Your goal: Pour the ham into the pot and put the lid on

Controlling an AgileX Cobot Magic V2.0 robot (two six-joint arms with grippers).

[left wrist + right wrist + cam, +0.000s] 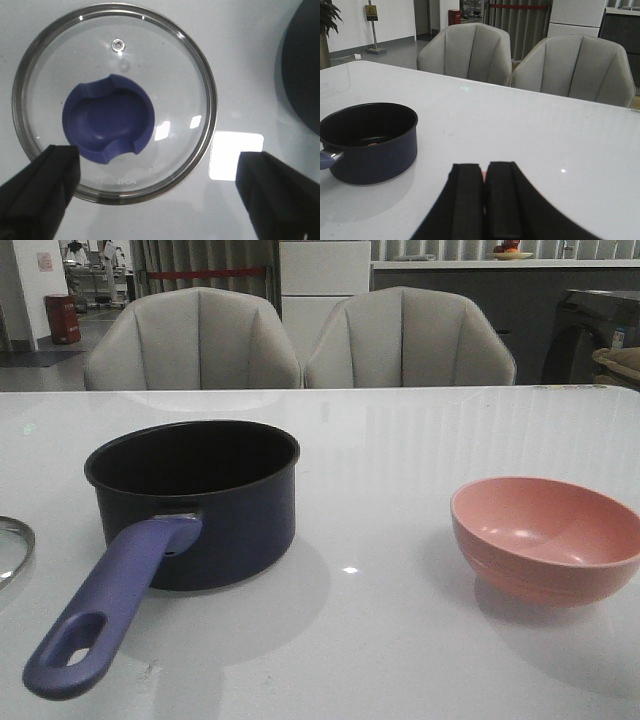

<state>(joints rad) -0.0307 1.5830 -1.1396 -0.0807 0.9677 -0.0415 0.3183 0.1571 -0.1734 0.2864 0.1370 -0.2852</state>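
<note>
Seen from the front: dark navy pot [195, 502] standing upright left of centre on the white table [380, 640], its purple-blue handle [108, 610] reaching toward the near left; pink bowl [542, 538] well apart on the right, inside looking empty; only a sliver of the lid [12, 545] at the far-left edge, flat on the table; two pale chairs [300, 338] behind; no arm or gripper visible. Seen from the left wrist: whole lid [115, 102] from above, lying flat, steel rim, blue knob [108, 119] at its centre, faint KONKA lettering near the rim; left gripper [157, 195] poised above it, fingers [40, 185] spread wide apart, holding nothing, not clearly touching the lid; pot edge [302, 70] dark just beside. Seen from the right wrist: right gripper [483, 200] with fingers [465, 200] pressed together, a thin pink line between them, too small to identify; pot [370, 142] on the table beyond, with a small pale-orange speck inside, possibly the ham [372, 144], hidden in the front view by the pot wall.
</note>
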